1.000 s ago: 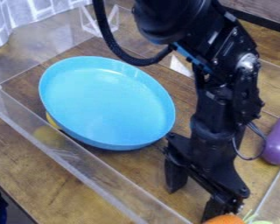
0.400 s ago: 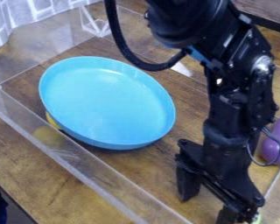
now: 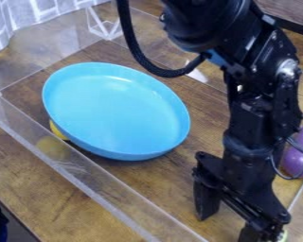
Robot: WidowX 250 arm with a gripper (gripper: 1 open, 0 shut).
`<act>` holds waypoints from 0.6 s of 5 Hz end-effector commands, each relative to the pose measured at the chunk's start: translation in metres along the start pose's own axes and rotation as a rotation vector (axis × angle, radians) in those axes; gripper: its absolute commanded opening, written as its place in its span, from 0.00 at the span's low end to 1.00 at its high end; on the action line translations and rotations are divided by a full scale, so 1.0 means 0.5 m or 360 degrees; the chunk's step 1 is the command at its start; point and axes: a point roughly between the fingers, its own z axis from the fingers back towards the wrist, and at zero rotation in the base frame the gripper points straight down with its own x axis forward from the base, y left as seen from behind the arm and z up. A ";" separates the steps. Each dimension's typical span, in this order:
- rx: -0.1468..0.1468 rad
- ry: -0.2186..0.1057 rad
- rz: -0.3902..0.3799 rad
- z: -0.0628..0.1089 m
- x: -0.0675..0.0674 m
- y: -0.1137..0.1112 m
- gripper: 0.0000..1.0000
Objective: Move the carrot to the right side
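Pincer (image 3: 242, 216) low over the bench (image 3: 161, 180), probably grasping for the carrot.
We cannot tell whether it grips; a secure hold must precede any rightward move.

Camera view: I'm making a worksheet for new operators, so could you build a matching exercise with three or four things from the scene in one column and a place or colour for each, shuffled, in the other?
Things:
1. Plate
2. Gripper
3. Eggplant
4. Table

Descriptions:
A. purple, at the right edge of the picture, partly behind the arm
B. brown, with a wood grain
C. light blue and round, left of the arm in the picture
D. black, low in the right half of the picture

Right pairs: 1-C, 2-D, 3-A, 4-B
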 end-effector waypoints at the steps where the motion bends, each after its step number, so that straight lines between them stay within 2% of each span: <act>1: -0.0014 0.0007 -0.0096 -0.002 -0.002 -0.031 1.00; 3: -0.0028 0.0039 -0.0113 -0.006 0.002 -0.042 1.00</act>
